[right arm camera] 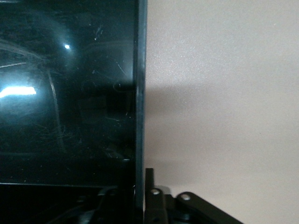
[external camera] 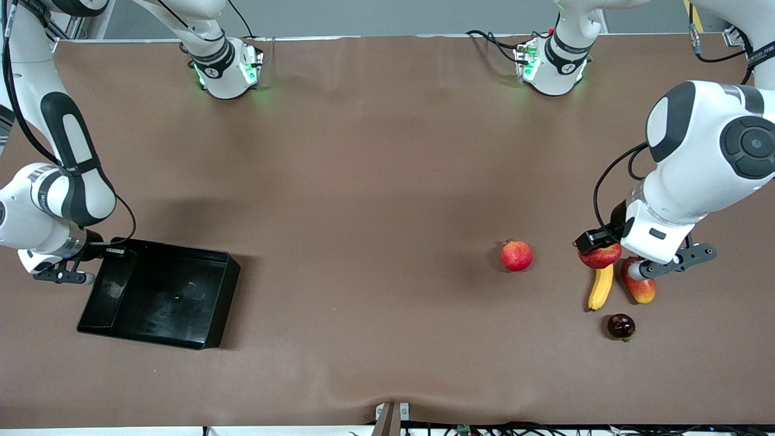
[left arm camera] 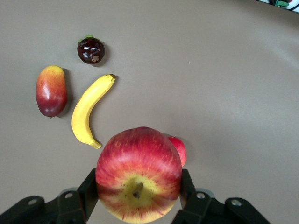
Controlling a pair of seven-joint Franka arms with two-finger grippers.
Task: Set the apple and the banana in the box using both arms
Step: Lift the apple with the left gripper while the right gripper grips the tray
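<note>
My left gripper (external camera: 607, 249) is shut on the apple (external camera: 597, 259), red with yellow streaks, and holds it over the table just above one end of the banana (external camera: 601, 287). In the left wrist view the apple (left arm camera: 138, 161) sits between both fingers (left arm camera: 89, 189), stem dimple toward the camera, and the yellow banana (left arm camera: 88, 110) lies on the table below. The black box (external camera: 160, 292) sits toward the right arm's end. My right gripper (external camera: 104, 249) straddles its wall (right arm camera: 139, 93), one finger (right arm camera: 149, 186) outside it, the other inside in the dark.
A pinkish-red round fruit (external camera: 516, 255) lies toward the table's middle from the banana. A red-yellow mango (external camera: 642, 288) lies beside the banana, partly under my left hand. A dark round fruit (external camera: 621, 326) lies nearer the front camera.
</note>
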